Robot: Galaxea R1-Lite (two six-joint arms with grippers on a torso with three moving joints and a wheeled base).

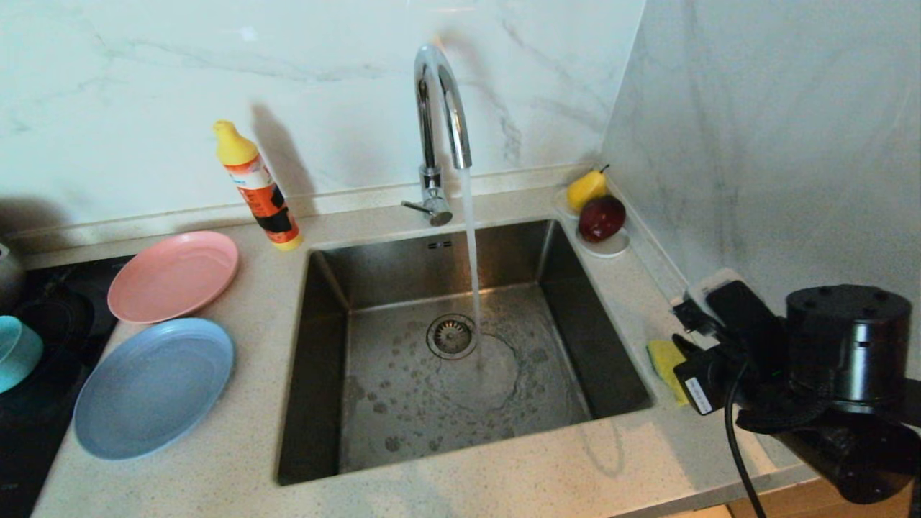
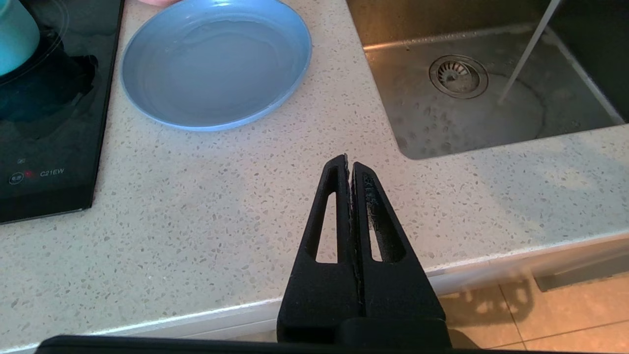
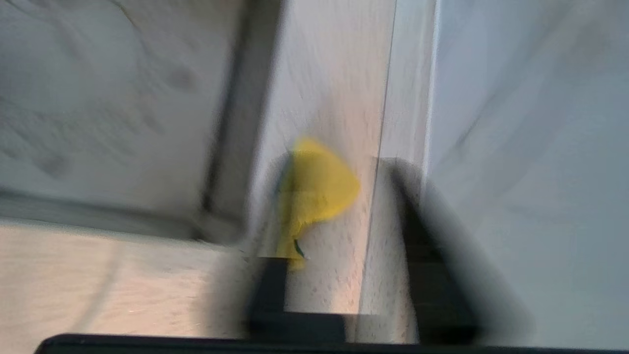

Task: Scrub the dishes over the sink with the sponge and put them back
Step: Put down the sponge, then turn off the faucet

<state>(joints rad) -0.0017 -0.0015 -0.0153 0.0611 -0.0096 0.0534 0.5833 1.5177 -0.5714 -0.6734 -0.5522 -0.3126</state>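
The small yellow sponge lay on the narrow strip of speckled pale stone worktop between the sink's right rim and the marble side wall, towards the front edge. The right gripper hung right over it and hid part of it from the head view. In the blurred right wrist view its two black fingers stood apart, one on each side of the sponge; whether they touched it could not be told. The sponge looked soft and bunched into a rough wedge, with a thin green sliver at its lower edge.

The square brushed-steel sink held a round metal drain strainer, and its floor was wet and spotted. A tall arched chrome tap at the back rim ran a thin stream of water down beside the strainer.

In the back right corner a small white saucer carried a yellow pear and a dark red apple. A yellow-capped orange bottle stood at the sink's back left corner.

Left of the sink lay the round pink plate, and nearer the front edge the larger pale-blue plate, both matte and shallow. A small teal bowl sat on the black glass hob at the left edge.

The left gripper hovered over the worktop's front edge, its fingers pressed together on nothing.
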